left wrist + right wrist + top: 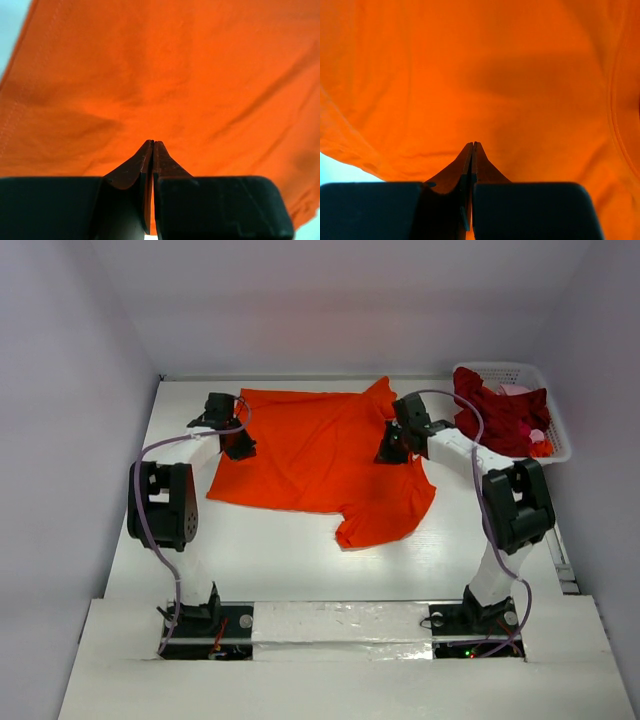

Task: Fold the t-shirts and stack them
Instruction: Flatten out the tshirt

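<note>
Left fingers (134, 169) and right fingers (452, 169), each pair pressed together, sit over the white surface (270, 560) where the orange t-shirt (320, 455) lies spread at centre, at its nine and three o'clock edges, with a white basket (505, 368) at two o'clock holding dark red t-shirts (500, 418).

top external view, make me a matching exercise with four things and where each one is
Things:
1. orange t-shirt
2. dark red t-shirt
3. left gripper
4. right gripper

Places:
a. heaped in the white basket at the far right
b. shut at the orange t-shirt's left edge
c. spread out in the middle of the table
d. shut at the orange t-shirt's right edge

Pairs: 1-c; 2-a; 3-b; 4-d
</note>
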Robot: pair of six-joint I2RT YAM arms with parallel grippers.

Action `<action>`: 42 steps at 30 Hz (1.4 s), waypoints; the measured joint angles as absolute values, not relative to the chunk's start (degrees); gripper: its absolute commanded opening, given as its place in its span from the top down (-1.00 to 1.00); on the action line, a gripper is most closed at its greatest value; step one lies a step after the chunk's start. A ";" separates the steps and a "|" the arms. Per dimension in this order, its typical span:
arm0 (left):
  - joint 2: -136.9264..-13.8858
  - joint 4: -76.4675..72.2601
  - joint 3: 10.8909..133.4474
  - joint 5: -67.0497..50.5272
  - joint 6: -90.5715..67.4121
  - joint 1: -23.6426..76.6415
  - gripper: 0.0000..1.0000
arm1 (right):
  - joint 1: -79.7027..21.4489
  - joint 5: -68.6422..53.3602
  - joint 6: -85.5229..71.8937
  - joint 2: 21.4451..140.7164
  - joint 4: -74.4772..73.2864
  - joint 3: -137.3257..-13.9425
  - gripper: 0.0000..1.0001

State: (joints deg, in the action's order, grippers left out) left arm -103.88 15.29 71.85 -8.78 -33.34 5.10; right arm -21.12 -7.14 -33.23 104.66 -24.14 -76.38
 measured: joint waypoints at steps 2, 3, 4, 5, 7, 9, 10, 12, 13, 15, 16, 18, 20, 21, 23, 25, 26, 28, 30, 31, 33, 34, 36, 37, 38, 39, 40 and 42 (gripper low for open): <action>-103.88 16.16 71.83 -6.85 -33.04 6.52 1.00 | -21.45 -6.74 -33.28 103.02 -24.43 -74.08 1.00; -103.88 16.40 71.70 -6.09 -32.99 7.05 1.00 | -21.65 -6.70 -33.32 102.32 -24.49 -73.08 1.00; -103.88 16.58 71.53 -5.48 -32.99 7.64 1.00 | -21.82 -6.61 -33.36 101.91 -24.49 -72.29 1.00; -103.85 16.45 70.96 -5.04 -33.04 8.03 1.00 | -22.06 -6.59 -33.45 101.60 -24.45 -71.57 1.00; -103.59 16.64 69.45 -4.40 -33.10 8.32 1.00 | -22.63 -6.37 -33.54 101.08 -24.34 -70.11 1.00; -103.53 17.63 67.92 -3.75 -33.26 8.51 1.00 | -23.40 -6.42 -33.93 100.20 -23.92 -67.77 1.00; -103.53 18.11 67.24 -3.31 -33.30 8.54 1.00 | -23.83 -6.42 -34.17 99.79 -23.90 -66.61 1.00; -103.53 19.18 66.41 -2.70 -33.50 8.54 1.00 | -24.51 -6.44 -34.46 99.15 -23.46 -64.42 1.00; -103.53 19.64 66.22 -2.50 -33.52 8.54 1.00 | -24.71 -6.46 -34.57 98.89 -23.40 -63.40 1.00; -103.53 20.56 66.11 -2.35 -33.56 8.64 1.00 | -25.28 -6.46 -34.94 98.35 -22.79 -61.17 1.00; -103.42 20.88 66.11 -2.28 -33.56 8.80 1.00 | -25.34 -6.46 -35.05 98.15 -22.57 -60.20 1.00; -103.26 21.50 66.11 -1.89 -33.54 9.19 1.00 | -25.74 -6.46 -35.42 97.93 -22.22 -58.67 1.00; -103.20 22.04 66.11 -1.04 -33.54 9.80 1.00 | -25.91 -6.46 -35.68 97.89 -21.67 -57.43 1.00; -103.20 22.24 65.98 -0.69 -33.56 10.07 1.00 | -26.00 -6.46 -35.83 97.86 -21.30 -56.77 1.00; -103.20 22.59 65.52 -0.23 -33.67 10.61 1.00 | -26.09 -6.46 -36.27 97.71 -20.08 -55.61 1.00; -103.20 22.61 64.77 0.10 -33.91 11.22 1.00 | -26.28 -6.46 -36.71 97.12 -18.55 -54.50 1.00; -102.98 22.50 64.51 0.21 -33.91 11.49 1.00 | -26.39 -6.48 -37.10 96.73 -17.67 -53.74 1.00; -102.54 22.11 63.88 0.40 -34.20 11.81 1.00 | -26.65 -6.66 -37.80 95.92 -15.88 -52.25 1.00; -101.69 21.54 62.70 0.49 -34.48 12.08 1.00 | -26.94 -6.90 -38.52 94.89 -14.33 -50.59 1.00; -101.16 21.43 62.00 0.49 -34.61 12.23 1.00 | -27.14 -7.07 -38.92 94.35 -13.89 -49.89 1.00; -100.20 21.23 60.73 0.43 -34.98 12.51 1.00 | -27.62 -7.38 -39.53 93.12 -13.23 -48.29 1.00; -99.74 21.30 60.23 0.43 -35.07 12.67 1.00 | -27.92 -7.49 -39.92 92.44 -13.28 -47.59 1.00; -99.02 21.30 59.33 0.40 -35.48 12.95 1.00 | -28.58 -7.53 -40.47 90.76 -13.61 -46.06 1.00; -98.61 21.30 58.83 0.40 -35.59 13.08 1.00 | -28.95 -7.53 -40.84 89.69 -14.22 -45.34 1.00; -98.04 21.39 58.19 0.34 -35.75 13.30 1.00 | -29.26 -7.53 -41.04 88.68 -14.70 -44.80 1.00; -97.34 21.50 57.49 0.34 -35.88 13.54 1.00 | -29.58 -7.51 -41.28 87.42 -15.16 -44.16 1.00; -96.53 22.00 56.62 0.34 -36.07 13.87 1.00 | -29.85 -7.51 -41.56 85.95 -15.81 -43.59 1.00; -94.83 23.51 55.02 0.25 -36.32 14.57 1.00 | -30.44 -7.49 -42.19 82.83 -17.26 -42.65 1.00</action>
